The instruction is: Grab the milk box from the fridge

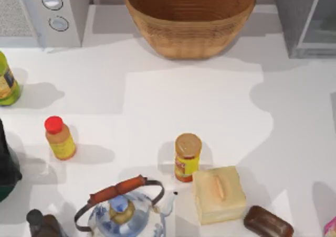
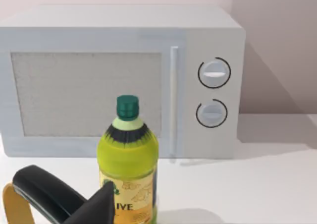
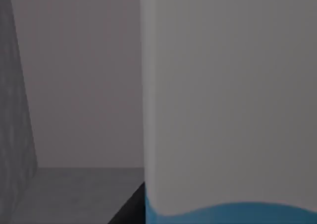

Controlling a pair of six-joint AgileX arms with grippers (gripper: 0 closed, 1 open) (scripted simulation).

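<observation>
The right wrist camera is facing the tall white milk box with a blue band point(image 3: 228, 110) very close inside the dark grey fridge point(image 3: 15, 135), probably for grasping; its fingers cannot be told.

White table point(image 1: 210, 100) with basket point(image 1: 190, 18), kettle point(image 1: 126, 211), bottles, yellow block point(image 1: 218, 194).

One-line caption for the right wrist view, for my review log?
Close on the milk box, white wall above a light blue band, standing inside the fridge on its grey floor.
</observation>
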